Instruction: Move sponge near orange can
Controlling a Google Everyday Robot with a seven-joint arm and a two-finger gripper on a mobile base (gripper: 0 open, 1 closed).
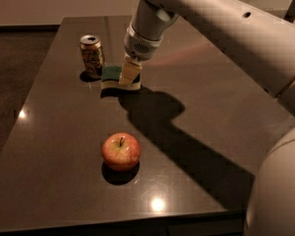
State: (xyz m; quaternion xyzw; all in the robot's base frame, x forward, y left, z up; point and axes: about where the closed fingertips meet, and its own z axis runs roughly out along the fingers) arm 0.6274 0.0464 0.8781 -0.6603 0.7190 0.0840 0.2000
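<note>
The sponge (109, 77), dark green on top with pale yellow foam below, lies on the dark table (59, 132) just to the right of the orange can (92, 56), almost touching it. The can stands upright at the back left, orange-gold with dark markings and a silver top. My gripper (129, 73) comes down from the upper right and is opening at the sponge's right end, its pale fingers (130, 71) covering that part. The sponge rests on or just above the tabletop.
A red-yellow apple (121, 151) sits nearer the table's front, in front of the sponge. My arm (221, 28) spans the upper right and casts a broad shadow across the middle of the table. The table's front edge runs along the bottom.
</note>
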